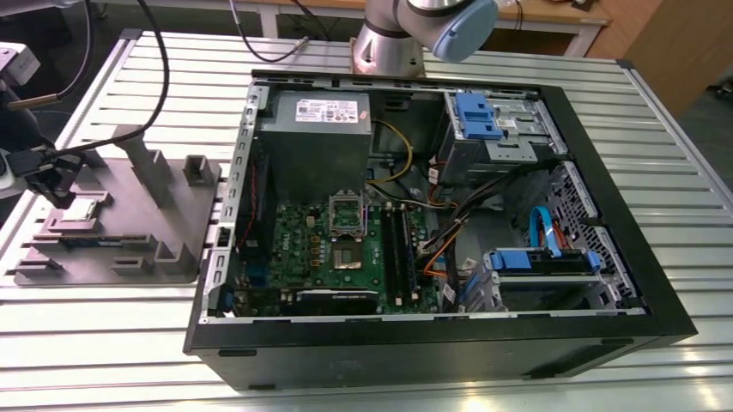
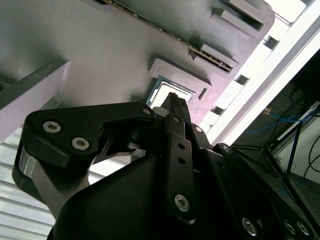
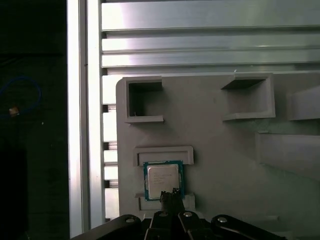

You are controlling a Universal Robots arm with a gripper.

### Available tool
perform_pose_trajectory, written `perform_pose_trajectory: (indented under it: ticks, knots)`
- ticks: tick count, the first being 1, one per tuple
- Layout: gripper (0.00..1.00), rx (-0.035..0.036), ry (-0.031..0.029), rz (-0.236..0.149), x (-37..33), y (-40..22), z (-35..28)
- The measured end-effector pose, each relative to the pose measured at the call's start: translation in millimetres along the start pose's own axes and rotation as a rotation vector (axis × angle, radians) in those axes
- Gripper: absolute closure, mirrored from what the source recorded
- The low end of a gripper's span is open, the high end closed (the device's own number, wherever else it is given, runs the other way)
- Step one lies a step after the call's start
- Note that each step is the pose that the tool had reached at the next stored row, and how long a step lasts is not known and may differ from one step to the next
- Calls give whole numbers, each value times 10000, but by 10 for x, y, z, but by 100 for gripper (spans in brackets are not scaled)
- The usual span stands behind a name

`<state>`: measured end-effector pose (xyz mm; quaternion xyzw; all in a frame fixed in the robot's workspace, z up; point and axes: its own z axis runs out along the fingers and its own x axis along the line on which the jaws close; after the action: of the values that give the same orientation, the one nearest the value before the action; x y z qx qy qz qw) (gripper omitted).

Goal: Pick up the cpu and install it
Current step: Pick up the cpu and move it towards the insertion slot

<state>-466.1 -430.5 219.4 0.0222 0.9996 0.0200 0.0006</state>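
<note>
Pincer (image 3: 171, 194), black w/ two slim fingers, hangs right over the cpu (image 3: 163, 179), a small flat square chip w/ pale silvery metal top and a blue-green edge. The fingers look pressed together, nothing between them, tips over one edge of the chip; can't tell if they touch it. In the second wrist view the same tips (image 2: 175, 100) point at the chip (image 2: 161, 96).

Cpu lies flat in a shallow framed pocket of the grey moulded fixture plate (image 3: 225, 165), between two raised grey lips. Other pockets and raised blocks stand on the plate nearby. The plate rests on the ribbed aluminium desk (image 3: 200, 40).

In the exterior view the pincer (image 1: 60, 193) is far to the exterior view's left, above the fixture plate (image 1: 126, 215), w/ the chip (image 1: 86, 206) just beside it. The black open computer case (image 1: 458, 343) lies on the desk (image 1: 115, 343) to the exterior view's right of the plate, well apart from the chip. Inside it: green motherboard (image 1: 309, 249) w/ a dark square socket in a metal frame (image 1: 347, 253), frame lid standing up, and a grey power-supply box (image 1: 311, 137) beyond. The arm's silver-and-blue base (image 1: 390, 43) stands behind the case.
</note>
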Motion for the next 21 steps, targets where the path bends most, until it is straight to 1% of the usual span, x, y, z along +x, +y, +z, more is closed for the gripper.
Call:
perform_pose_trajectory:
  ticks: [14,15,16,17,19,21]
  knots:
    - [90,0,1,-3,0,0,0]
    - [89,0,1,-3,0,0,0]
    - [84,0,1,-3,0,0,0]
    - [84,0,0,-3,0,0,0]
    - [71,0,0,-3,0,0,0]
    - [71,0,0,-4,0,0,0]
